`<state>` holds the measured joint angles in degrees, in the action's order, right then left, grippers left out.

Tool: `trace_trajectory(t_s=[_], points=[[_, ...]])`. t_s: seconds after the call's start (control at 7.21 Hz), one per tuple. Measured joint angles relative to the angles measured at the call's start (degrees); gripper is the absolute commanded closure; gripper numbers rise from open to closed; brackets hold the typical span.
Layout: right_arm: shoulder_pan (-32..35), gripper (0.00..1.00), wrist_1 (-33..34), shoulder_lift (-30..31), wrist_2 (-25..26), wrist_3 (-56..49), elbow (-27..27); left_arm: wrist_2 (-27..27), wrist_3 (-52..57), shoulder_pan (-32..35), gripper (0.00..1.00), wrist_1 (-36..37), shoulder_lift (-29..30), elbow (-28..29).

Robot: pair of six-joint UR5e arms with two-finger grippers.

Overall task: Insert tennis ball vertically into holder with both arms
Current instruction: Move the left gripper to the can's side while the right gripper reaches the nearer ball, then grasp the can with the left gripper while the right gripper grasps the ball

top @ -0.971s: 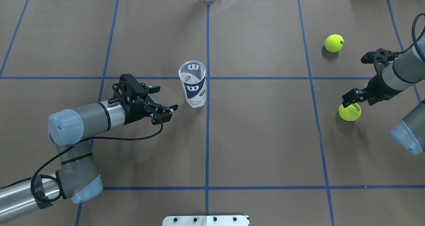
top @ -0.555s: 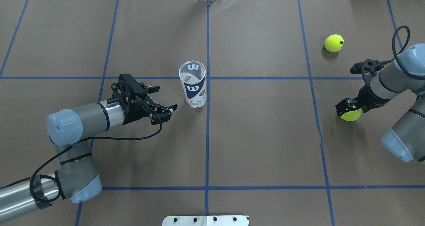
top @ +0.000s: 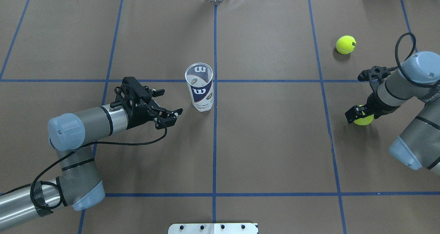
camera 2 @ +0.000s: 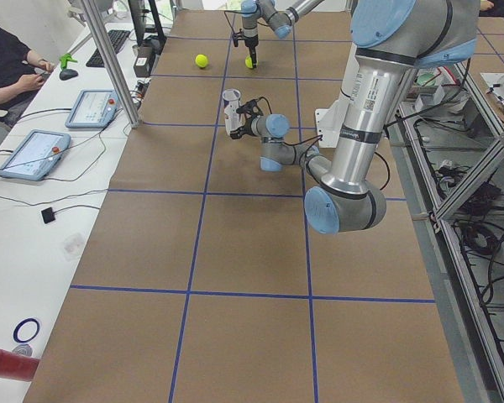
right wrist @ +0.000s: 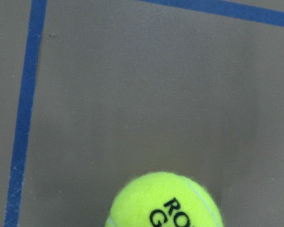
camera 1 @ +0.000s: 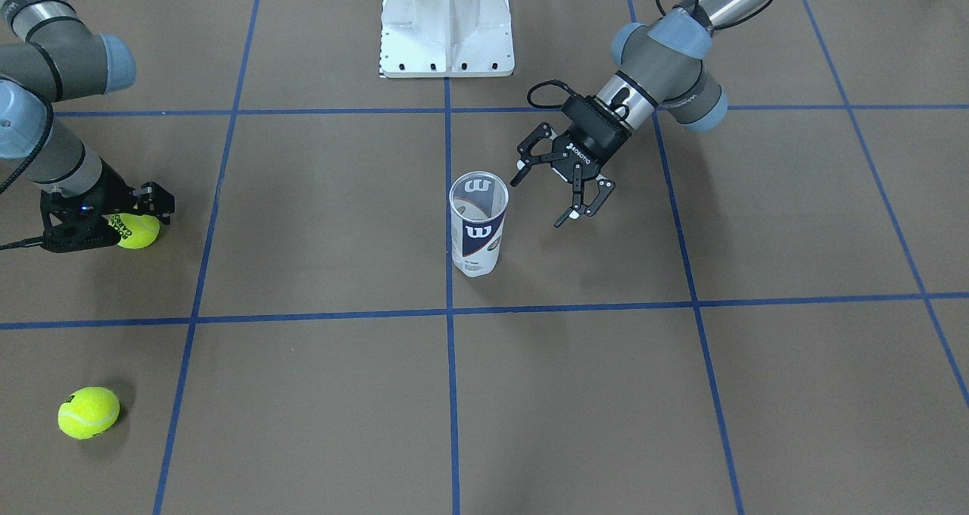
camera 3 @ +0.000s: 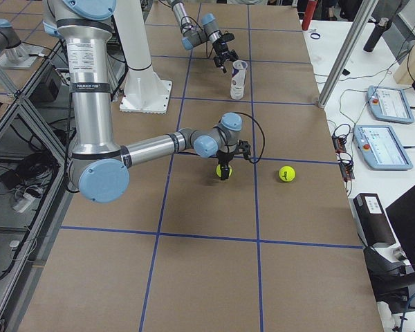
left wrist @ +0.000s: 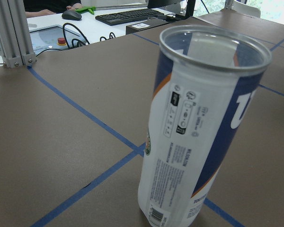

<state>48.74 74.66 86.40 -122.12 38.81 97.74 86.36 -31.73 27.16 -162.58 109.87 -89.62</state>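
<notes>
The holder (top: 199, 89), a clear can with a white and navy label, stands upright and open-topped near the table's middle; it also shows in the front view (camera 1: 478, 223) and fills the left wrist view (left wrist: 203, 132). My left gripper (top: 171, 102) is open and empty, a short way to the holder's left, pointing at it (camera 1: 541, 195). A yellow tennis ball (top: 364, 120) lies on the table at the right. My right gripper (top: 359, 116) is down over it with its fingers either side, open (camera 1: 113, 223). The right wrist view shows the ball's top (right wrist: 165, 201).
A second tennis ball (top: 345, 44) lies farther back on the right (camera 1: 88, 412). The white pedestal base (camera 1: 447, 23) stands at the robot's side of the table. Blue tape lines cross the brown table cover (top: 275, 141).
My right gripper has moved left and down onto the near tennis ball and now covers most of it. The left arm and the holder have barely moved.
</notes>
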Motion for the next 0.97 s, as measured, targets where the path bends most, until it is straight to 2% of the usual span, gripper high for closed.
trace_trajectory(t_s=[0.14, 0.28, 0.42, 0.55, 0.97], points=[[0.0, 0.14, 0.0, -0.3, -0.1, -0.1, 0.1, 0.0, 0.1, 0.0, 0.01, 0.0, 0.0, 0.0], [0.0, 0.25, 0.0, -0.4, 0.0, -0.1, 0.1, 0.0, 0.2, 0.0, 0.01, 0.1, -0.1, 0.2], [0.1, 0.7, 0.0, -0.4, 0.1, -0.1, 0.1, 0.0, 0.4, 0.0, 0.01, 0.1, -0.1, 0.4], [0.2, 1.0, -0.1, -0.4, 0.2, -0.1, 0.1, 0.0, 0.4, 0.0, 0.01, 0.1, -0.1, 0.6], [3.7, 1.0, 2.1, -1.7, -1.0, -0.2, 3.2, -0.1, 0.5, 0.0, 0.01, 0.0, 0.0, 0.9]])
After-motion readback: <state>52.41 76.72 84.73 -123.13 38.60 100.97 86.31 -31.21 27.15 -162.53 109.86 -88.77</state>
